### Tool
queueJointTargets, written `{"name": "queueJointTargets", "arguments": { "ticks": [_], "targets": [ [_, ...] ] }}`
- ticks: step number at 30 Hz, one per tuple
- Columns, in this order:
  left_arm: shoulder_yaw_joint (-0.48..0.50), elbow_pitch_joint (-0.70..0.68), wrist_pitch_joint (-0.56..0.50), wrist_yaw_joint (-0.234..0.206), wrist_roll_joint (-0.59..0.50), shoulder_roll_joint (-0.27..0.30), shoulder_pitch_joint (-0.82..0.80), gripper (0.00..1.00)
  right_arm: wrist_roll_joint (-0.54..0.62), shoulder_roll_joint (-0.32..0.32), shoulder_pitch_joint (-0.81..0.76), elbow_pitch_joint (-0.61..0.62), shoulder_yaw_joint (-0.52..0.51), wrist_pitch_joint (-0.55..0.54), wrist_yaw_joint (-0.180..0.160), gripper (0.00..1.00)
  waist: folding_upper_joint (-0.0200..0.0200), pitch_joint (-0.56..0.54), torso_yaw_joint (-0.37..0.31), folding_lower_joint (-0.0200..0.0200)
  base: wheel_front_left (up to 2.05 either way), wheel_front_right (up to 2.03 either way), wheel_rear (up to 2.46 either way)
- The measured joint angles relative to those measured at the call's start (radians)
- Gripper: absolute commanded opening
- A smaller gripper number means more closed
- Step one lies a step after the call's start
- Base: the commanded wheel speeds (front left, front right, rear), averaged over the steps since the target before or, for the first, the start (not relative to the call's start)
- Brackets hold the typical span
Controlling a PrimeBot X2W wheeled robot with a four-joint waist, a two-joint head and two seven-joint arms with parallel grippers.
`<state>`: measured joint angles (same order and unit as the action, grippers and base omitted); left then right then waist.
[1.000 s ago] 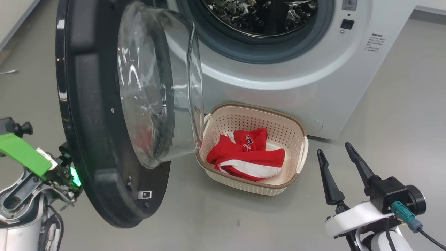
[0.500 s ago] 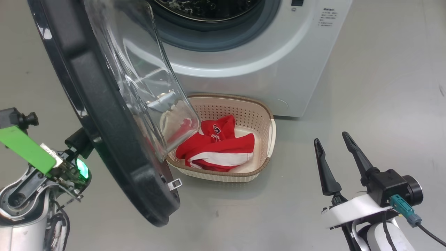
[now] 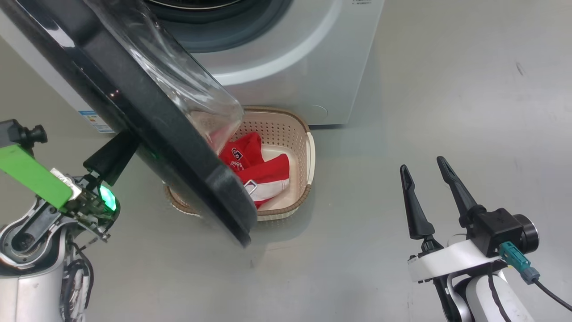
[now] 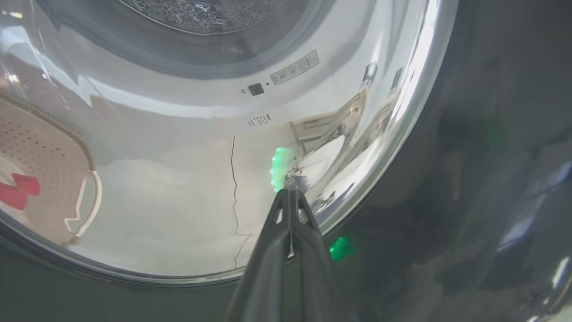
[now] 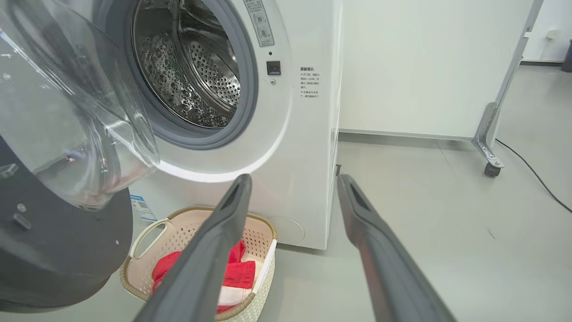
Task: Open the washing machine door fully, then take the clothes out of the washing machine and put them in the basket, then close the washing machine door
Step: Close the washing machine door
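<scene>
On the smooth grey floor, marked by a few faint scuffs, the basket sits at the foot of the washing machine, with the red-and-white clothes heaped inside it. The washing machine door hangs part-way open, its glass bowl leaning over the basket's left end in the head view. The left gripper has its fingers pressed together, tips against the door's outer face at the edge of the glass. The right gripper hovers over bare floor well to the right of the basket, fingers spread, holding nothing. Beyond the machine stands a plain white panel; a metal frame leg on a caster holds it up, and a black cable trails across the floor.
</scene>
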<state>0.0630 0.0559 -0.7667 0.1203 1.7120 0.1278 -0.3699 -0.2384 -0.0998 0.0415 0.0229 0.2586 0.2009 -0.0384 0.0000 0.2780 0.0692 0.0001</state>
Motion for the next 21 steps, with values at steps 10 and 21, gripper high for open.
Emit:
{"name": "queueJointTargets", "arguments": {
  "ticks": [10, 21],
  "targets": [
    [0.007, 0.024, 0.040, 0.000, -0.019, -0.017, -0.067, 0.00, -0.005, 0.008, 0.032, -0.019, 0.003, 0.016, 0.001, 1.00, 0.0000, 0.049, -0.082, 0.0000, 0.00, 0.00, 0.00],
    [0.029, 0.072, 0.084, 0.000, -0.076, -0.015, -0.146, 0.00, -0.017, 0.023, 0.044, -0.039, 0.010, 0.025, 0.001, 1.00, 0.0000, 0.082, -0.164, 0.0000, 0.00, 0.00, 0.00]
  ]
}}
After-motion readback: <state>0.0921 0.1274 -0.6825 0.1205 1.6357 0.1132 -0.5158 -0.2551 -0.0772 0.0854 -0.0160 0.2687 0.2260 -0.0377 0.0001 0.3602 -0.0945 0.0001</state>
